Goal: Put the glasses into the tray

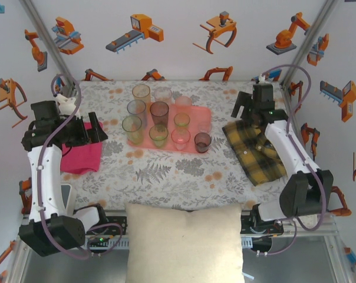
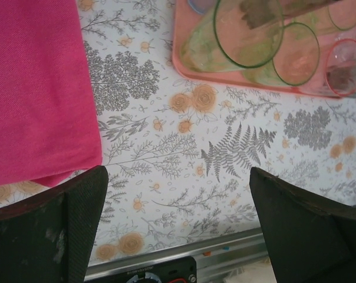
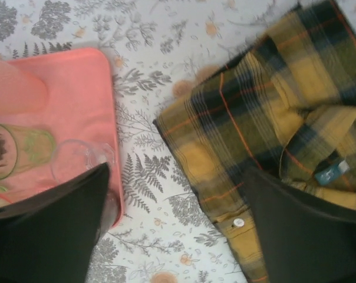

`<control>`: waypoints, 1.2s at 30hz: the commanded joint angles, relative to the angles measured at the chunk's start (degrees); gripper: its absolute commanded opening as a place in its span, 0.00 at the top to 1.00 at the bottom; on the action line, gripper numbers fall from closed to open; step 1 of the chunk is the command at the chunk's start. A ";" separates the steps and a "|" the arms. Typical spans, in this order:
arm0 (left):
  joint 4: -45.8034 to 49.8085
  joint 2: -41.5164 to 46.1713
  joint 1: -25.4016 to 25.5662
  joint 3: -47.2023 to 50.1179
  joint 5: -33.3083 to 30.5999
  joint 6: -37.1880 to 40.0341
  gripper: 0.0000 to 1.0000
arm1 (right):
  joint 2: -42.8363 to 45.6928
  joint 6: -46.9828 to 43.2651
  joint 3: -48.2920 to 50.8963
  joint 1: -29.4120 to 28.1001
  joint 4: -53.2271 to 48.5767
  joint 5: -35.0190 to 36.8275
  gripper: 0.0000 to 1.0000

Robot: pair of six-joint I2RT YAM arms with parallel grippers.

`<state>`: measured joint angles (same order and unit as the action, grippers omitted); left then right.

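1. The glasses (image 1: pixel 159 112) stand on the tray (image 1: pixel 195 112), frame centre; 2 by its upper edge may sit off it.
2. They look like light, slippery plastic; pinch 1 rim wall.
3. Your left jaws and right jaws gape wide, empty.

The top camera looks down from the near side over the whole table (image 1: pixel 184 171), and both wrist cameras look down closely, sharing the tray (image 3: pixel 78 88), at 1 o'clock in the left view, 9 o'clock in the right.

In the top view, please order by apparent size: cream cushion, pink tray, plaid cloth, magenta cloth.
1. Cream cushion, though it lies nearest the camera.
2. Tray and plaid cloth: they look alike, so unranked.
3. Magenta cloth.
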<state>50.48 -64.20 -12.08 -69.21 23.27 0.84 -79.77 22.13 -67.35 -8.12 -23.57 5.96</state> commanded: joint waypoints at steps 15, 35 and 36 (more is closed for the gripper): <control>-45.58 1.91 -1.49 27.41 -7.20 -9.75 0.03 | 25.39 -3.95 35.10 0.04 22.52 9.40 0.01; -94.43 -17.39 6.03 46.88 -14.43 -7.64 0.03 | 12.48 -17.06 40.63 3.72 43.23 11.95 0.01; -95.52 -18.36 6.20 46.95 -14.46 -7.58 0.03 | 11.61 -17.05 41.50 4.46 44.60 10.88 0.01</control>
<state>-37.80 -80.60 -6.50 -23.00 8.78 -8.01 -66.54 7.55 -27.83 -5.32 15.00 16.71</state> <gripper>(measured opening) 0.972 0.992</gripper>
